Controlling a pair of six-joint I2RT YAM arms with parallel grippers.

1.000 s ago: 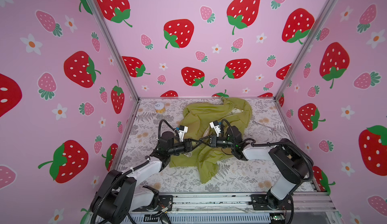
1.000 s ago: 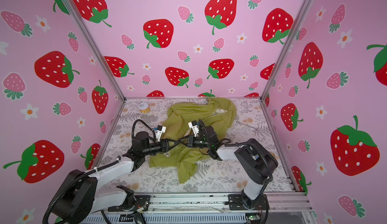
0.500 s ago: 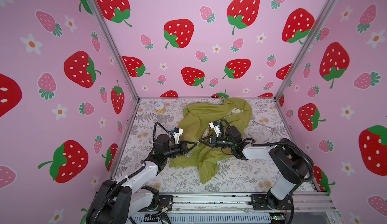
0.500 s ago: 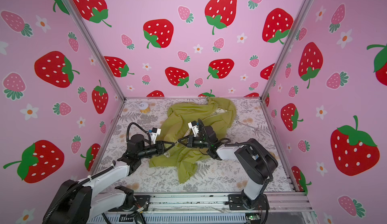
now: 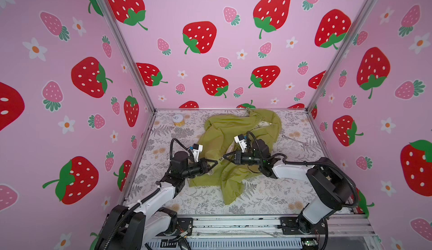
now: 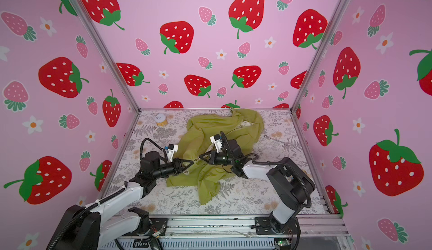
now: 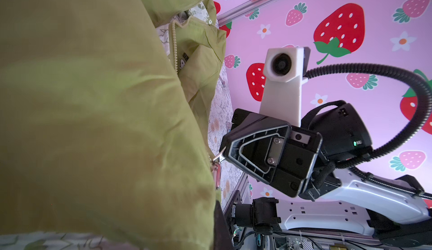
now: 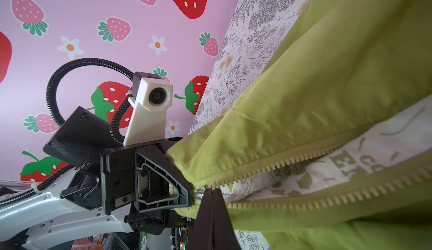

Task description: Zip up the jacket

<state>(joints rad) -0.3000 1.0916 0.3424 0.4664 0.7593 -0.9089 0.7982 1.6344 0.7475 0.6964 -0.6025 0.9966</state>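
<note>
At the near edge, a metal rail (image 5: 233, 223) carries the bases of both arms. From there the arms reach over the flowered worktop (image 5: 268, 195) and their tips come very near to each other in its middle.

The left hand (image 5: 214, 162) (image 6: 190, 161) is closed on the lower edge of the jacket (image 5: 219, 132), just beside the bottom end of the zipper (image 8: 304, 157). The right hand (image 5: 225, 157) (image 6: 201, 155) is closed too. In the left wrist view its tips pinch the silver zipper pull (image 7: 217, 158).

The jacket lies crumpled on the worktop, from the middle to the back, and one olive flap stretches toward the near side. Beyond the pull the two rows of teeth go apart, and the cream lining (image 8: 374, 148) with printed letters shows between them. Farther back, the top of the jacket reaches the pink strawberry back wall (image 5: 222, 50). In the far left corner stands a small round yellow and white thing (image 5: 178, 119), well apart from the jacket.
</note>
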